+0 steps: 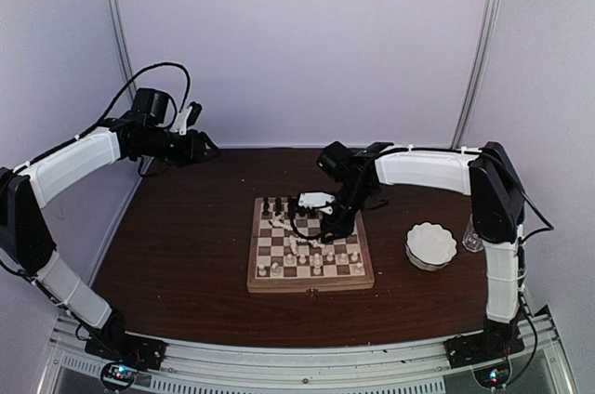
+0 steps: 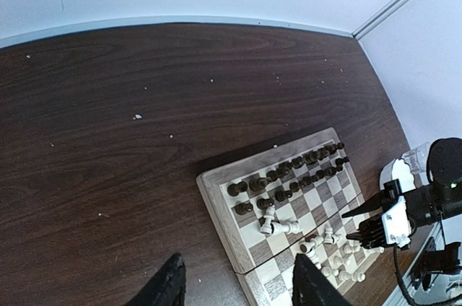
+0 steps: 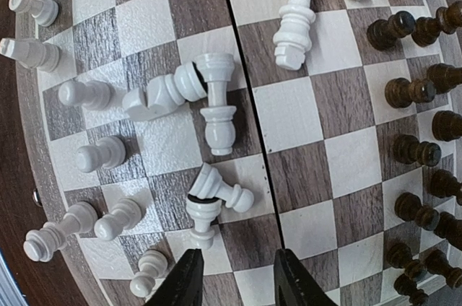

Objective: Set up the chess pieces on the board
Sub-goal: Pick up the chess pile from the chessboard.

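The board (image 1: 310,284) lies mid-table, also seen in the left wrist view (image 2: 216,201) and the right wrist view (image 3: 35,169). Dark chess pieces (image 3: 411,93) stand in two rows along its far side (image 1: 279,205). White chess pieces (image 3: 90,93) stand or lie near the near side, and several lie toppled mid-board (image 3: 216,104). My right gripper (image 3: 237,263) hovers open and empty over the board (image 1: 296,222), just short of two fallen white pieces (image 3: 216,194). My left gripper (image 1: 206,148) is raised at the far left, open and empty (image 2: 238,284).
A white scalloped bowl (image 1: 431,245) sits right of the board, with a small clear cup (image 1: 472,241) beyond it. White walls and a metal post (image 1: 476,59) close off the back. Bare brown table (image 2: 108,125) lies left of the board.
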Available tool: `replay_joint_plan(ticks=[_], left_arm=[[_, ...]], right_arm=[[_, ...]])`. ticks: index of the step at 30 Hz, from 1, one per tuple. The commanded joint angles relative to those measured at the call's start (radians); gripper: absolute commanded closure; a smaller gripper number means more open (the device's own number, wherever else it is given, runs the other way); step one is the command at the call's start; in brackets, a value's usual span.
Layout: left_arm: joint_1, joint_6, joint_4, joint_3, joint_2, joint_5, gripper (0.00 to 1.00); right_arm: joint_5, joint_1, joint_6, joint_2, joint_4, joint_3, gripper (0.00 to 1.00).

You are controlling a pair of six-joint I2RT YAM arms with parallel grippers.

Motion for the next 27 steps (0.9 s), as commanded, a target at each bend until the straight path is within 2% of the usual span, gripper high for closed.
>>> replay_joint_plan(ticks=[1,12,19,27], left_arm=[[-0.004,-0.001,0.038,0.001,0.006,0.019,0.49],[-0.004,-0.003,0.039,0.003,0.003,0.028,0.49],[-0.004,-0.011,0.058,-0.004,0.005,0.058,0.50],[-0.040,-0.018,0.142,-0.035,0.024,0.152,0.50]], right_arm=[[-0.018,0.016,-0.011,0.025,0.005,-0.012,0.64],[0.043,0.034,-0.011,0.066,0.015,0.001,0.66],[0.017,0.036,-0.016,0.044,0.005,-0.006,0.88],[-0.028,0.026,-0.008,-0.102,-0.011,-0.014,0.93]])
